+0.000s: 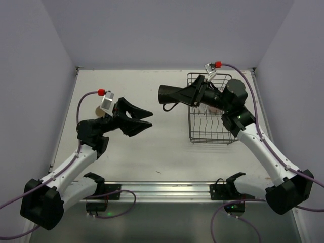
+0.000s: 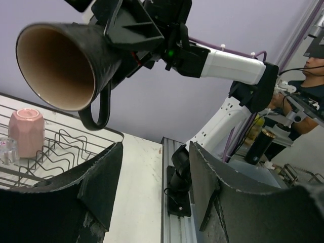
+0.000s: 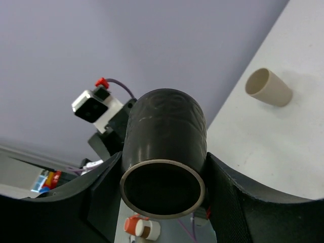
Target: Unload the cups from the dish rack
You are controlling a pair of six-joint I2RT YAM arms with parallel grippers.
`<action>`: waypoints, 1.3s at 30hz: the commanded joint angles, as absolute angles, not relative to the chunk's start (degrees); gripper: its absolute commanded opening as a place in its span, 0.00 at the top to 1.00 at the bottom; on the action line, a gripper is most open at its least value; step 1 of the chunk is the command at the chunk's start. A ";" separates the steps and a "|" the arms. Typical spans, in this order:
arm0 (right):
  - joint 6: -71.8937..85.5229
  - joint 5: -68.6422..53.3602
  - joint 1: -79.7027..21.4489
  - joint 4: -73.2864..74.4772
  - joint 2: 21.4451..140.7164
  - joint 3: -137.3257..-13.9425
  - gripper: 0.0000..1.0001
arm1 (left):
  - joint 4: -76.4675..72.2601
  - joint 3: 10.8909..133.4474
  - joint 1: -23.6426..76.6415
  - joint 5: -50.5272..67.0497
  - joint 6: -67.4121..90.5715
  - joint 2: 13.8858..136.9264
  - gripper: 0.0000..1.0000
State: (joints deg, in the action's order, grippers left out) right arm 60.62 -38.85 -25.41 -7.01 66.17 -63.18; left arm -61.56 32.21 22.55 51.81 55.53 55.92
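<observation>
While the right pincer (image 1: 183,94) clamps the dark brown tapered mug (image 1: 167,93) sideways, mouth toward nine o'clock, the left pincer (image 1: 148,119) faces it, jaws apart. A handover seems intended.

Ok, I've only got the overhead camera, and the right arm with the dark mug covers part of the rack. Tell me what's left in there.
Observer: The left wrist camera shows a pink cup standing in the rack, with a small clear glass right beside it.
Operator: Good. Now find me the beige cup, I can barely make it out behind the left arm.
Observer: The right wrist camera has it. The beige cup stands upright on the table, outside the rack, with nothing touching it.
</observation>
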 commanded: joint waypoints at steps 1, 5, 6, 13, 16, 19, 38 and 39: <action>68.03 -42.80 -26.01 -22.15 65.92 -64.60 1.00 | -67.24 31.99 23.73 50.89 56.07 57.21 0.41; 67.59 -42.36 -27.24 -22.94 65.83 -65.04 1.00 | -67.41 32.78 24.78 49.92 55.99 58.88 0.41; 68.02 -42.36 -27.77 -23.11 66.00 -65.13 1.00 | -67.50 32.96 25.05 49.57 55.81 59.50 0.41; 67.32 -42.27 -29.79 -23.81 67.06 -66.18 1.00 | -67.50 36.91 27.33 47.03 55.90 62.84 0.41; 66.89 -42.36 -30.41 -23.38 67.76 -66.88 1.00 | -67.50 38.49 28.12 46.15 56.16 63.63 0.41; 66.71 -42.36 -30.76 -23.64 68.20 -67.24 1.00 | -67.50 39.98 28.91 45.79 56.42 64.25 0.41; 69.96 -38.76 -32.87 -30.94 68.29 -63.55 1.00 | -67.85 40.43 31.81 37.27 56.43 64.95 0.55; 69.96 -38.67 -32.96 -30.94 68.20 -63.37 1.00 | -67.94 40.34 31.82 36.74 56.51 64.69 0.55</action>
